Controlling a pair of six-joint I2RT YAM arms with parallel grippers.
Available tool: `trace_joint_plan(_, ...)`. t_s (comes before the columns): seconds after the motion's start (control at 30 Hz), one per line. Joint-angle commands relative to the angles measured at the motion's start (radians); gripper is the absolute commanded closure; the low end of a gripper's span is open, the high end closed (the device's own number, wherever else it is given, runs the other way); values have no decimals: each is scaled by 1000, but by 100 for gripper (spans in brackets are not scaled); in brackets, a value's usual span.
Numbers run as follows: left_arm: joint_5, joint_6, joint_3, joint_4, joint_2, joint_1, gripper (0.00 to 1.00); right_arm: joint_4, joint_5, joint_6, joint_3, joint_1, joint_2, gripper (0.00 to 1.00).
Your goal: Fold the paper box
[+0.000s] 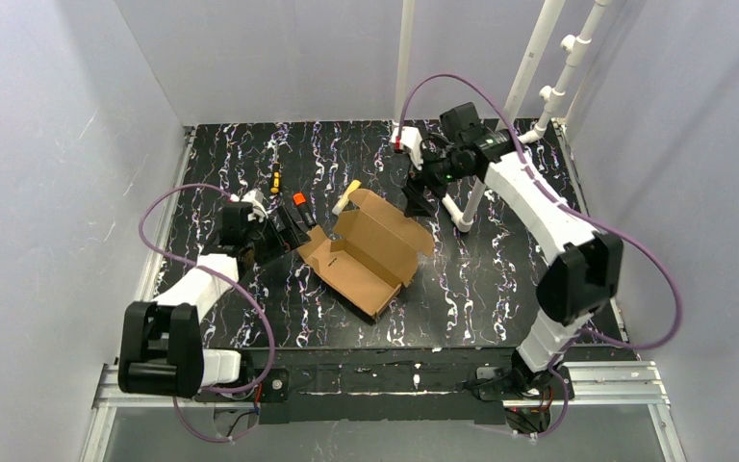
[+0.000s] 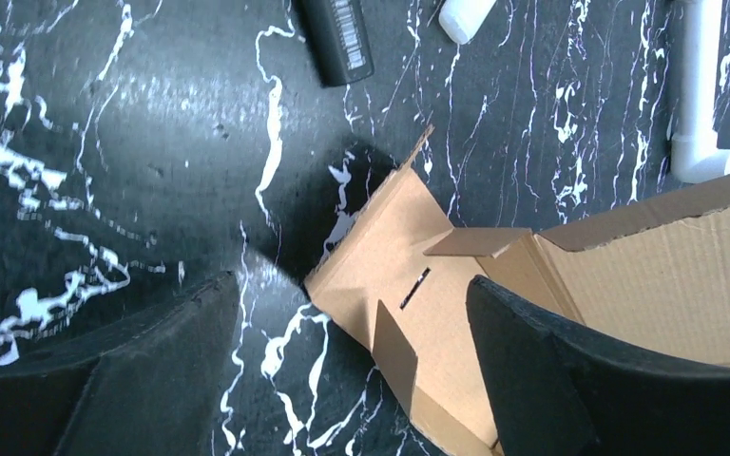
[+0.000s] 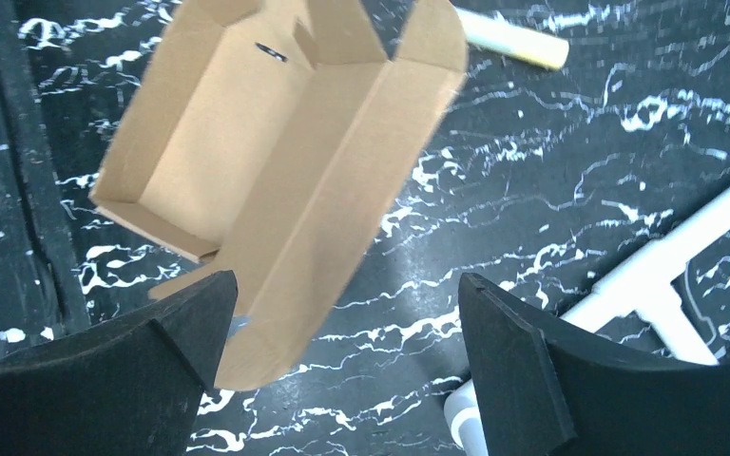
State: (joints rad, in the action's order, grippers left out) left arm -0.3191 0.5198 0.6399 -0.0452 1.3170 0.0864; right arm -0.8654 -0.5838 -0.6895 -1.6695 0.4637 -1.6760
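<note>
The box [image 1: 370,252] lies mid-surface [image 1: 500,289] as a half-formed tray, with its long walls up and its lid and left end flap splayed. The left tool [image 1: 287,231] hovers wide and empty just beside that end, and the right tool [image 1: 419,200] hangs wide and empty beyond the lid. Next, I judge, the end flap needs raising and tucking before the lid goes over.

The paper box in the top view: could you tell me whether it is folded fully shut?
No, the paper box lies open, its inside and raised flaps plainly showing.
</note>
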Motion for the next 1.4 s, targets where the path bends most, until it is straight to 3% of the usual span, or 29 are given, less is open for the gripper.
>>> trace_joint_plan(0.0,-62,-78,78,-21,76,-7,18,39,-117,-74,127,-7,126,4)
trace_joint_plan(0.23,-95,-134,137,-7,173,-2,30,79,-299,-123,330,-7,215,2)
trace_joint_plan(0.37,-130,-148,156,-8,218,2,43,51,-380,-157,388,-7,231,2)
trace_joint_plan(0.47,-143,-152,151,-10,226,13,59,19,-417,-209,418,-7,251,3)
trace_joint_plan(0.53,-152,-143,139,-15,214,19,77,7,-435,-240,439,-7,268,3)
trace_joint_plan(0.67,-101,-117,67,-22,115,51,100,-1,-445,-279,461,-7,284,5)
trace_joint_plan(0.9,178,-56,-100,-1,-179,212,100,123,-282,-192,487,94,254,9)
trace_joint_plan(1.13,375,-27,-234,-13,-353,334,100,270,-107,-55,445,221,149,15)
trace_joint_plan(1.37,419,-46,-259,-29,-417,379,100,320,-97,-3,409,290,13,37)
